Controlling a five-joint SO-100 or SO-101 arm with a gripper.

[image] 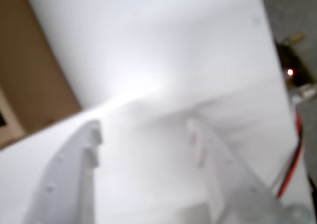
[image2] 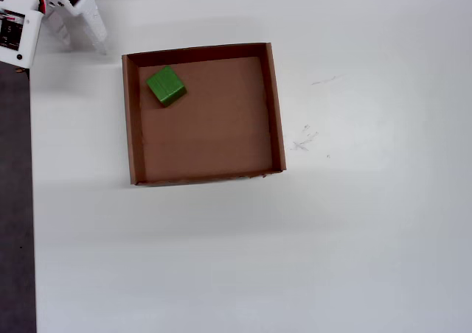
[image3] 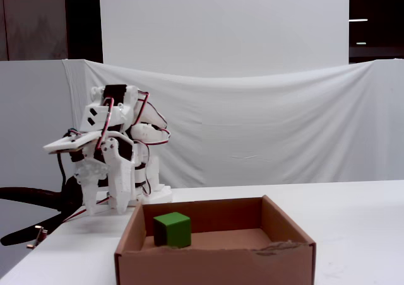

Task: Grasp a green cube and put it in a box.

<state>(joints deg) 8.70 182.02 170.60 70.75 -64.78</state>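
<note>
In the wrist view the two white fingers of the gripper stand spread apart with only bare white table between them; they pinch nothing. A corner of the brown cardboard box shows at the left edge of that view, and red wires run down the right edge. In the overhead view the gripper sits at the top left, apart from the box, and the white arm in the fixed view is folded up behind the box's far left corner. The green cube rests on the box floor in the corner that is upper left in the overhead view, turned slightly askew to the walls and just beside the left one.
</note>
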